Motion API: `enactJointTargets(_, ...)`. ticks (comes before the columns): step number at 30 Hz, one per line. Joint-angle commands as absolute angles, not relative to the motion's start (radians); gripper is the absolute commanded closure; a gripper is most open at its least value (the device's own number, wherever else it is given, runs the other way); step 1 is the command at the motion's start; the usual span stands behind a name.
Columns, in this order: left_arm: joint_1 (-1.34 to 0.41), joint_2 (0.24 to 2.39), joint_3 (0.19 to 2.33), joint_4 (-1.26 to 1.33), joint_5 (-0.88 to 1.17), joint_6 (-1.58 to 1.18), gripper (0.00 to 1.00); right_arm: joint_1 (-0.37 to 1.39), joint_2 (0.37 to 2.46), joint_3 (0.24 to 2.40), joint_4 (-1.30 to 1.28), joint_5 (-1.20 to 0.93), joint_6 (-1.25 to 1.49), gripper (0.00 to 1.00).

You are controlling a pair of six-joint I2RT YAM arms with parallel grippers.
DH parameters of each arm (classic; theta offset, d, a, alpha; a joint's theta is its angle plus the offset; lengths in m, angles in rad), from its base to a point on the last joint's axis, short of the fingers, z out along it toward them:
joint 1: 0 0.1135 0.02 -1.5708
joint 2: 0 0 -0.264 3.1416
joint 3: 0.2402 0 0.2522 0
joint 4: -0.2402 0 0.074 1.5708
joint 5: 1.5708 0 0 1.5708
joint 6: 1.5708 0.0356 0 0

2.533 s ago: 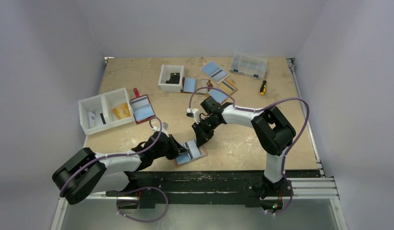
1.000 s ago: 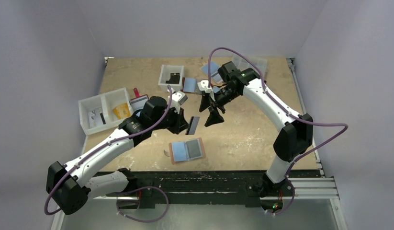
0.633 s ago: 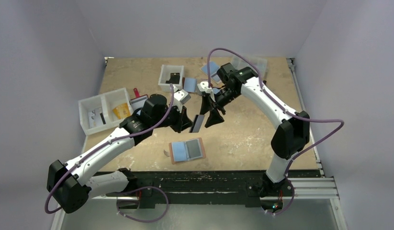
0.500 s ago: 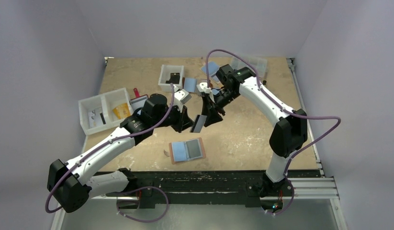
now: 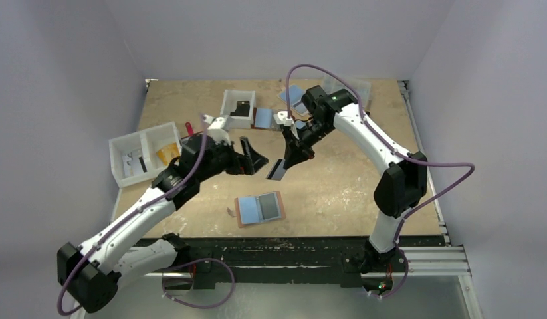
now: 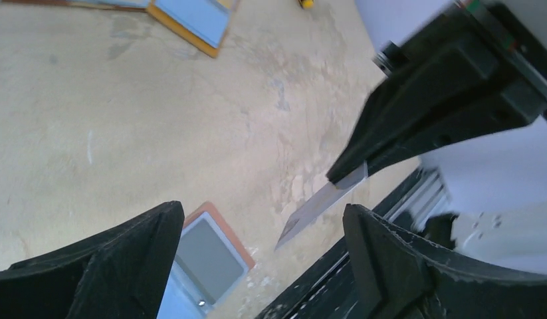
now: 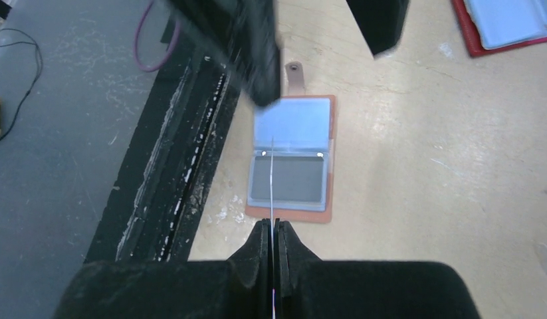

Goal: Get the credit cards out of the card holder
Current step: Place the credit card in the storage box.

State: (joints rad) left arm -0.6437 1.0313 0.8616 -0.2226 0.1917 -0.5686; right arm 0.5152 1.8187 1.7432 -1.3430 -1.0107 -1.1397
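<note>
Bearing scattered items, mottled beige table | left gripper spread wide, empty, centre-left | right gripper clamped on thin dark grey credit card, centre | card holder open flat, lower centre, tan rim | card hairline edge-on in right wrist view, flat-faced in left wrist view.

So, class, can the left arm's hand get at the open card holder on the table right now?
Probably yes: the left hand is open and empty, and the card holder lies uncovered; the right hand holds a grey card in the air.
</note>
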Motion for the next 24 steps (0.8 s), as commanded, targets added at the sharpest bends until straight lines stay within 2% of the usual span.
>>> enactJointTargets(1,-0.545,0.862,0.719,-0.102,0.104,-1.001,0.01,0.492,1.721,1.802,-1.320,-0.947,-1.075,1.00)
enactJointTargets(4,-0.505,0.790,0.557,0.145,0.175,-1.301,0.02,0.487,1.684,1.792,-1.252,-0.894,-1.005,1.00)
enactJointTargets(8,-0.505,0.751,0.430,0.365,0.143,-1.644,0.03,0.487,1.661,1.789,-1.187,-0.808,-0.938,1.00)
enactJointTargets(11,-0.506,0.758,0.475,0.290,0.103,-1.710,0.03,0.487,1.645,1.792,-1.162,-0.772,-0.907,1.00)
enactJointTargets(15,-0.508,0.838,0.675,-0.022,0.096,-1.743,0.03,0.488,1.629,1.774,-1.144,-0.760,-0.886,1.00)
enactJointTargets(18,-0.533,0.942,0.819,-0.205,0.114,-1.771,0.06,0.488,1.621,1.759,-1.136,-0.755,-0.880,1.00)
enactJointTargets(24,-0.652,1.065,0.866,-0.113,0.102,-1.867,0.11,0.488,1.611,1.750,-1.134,-0.756,-0.877,1.00)
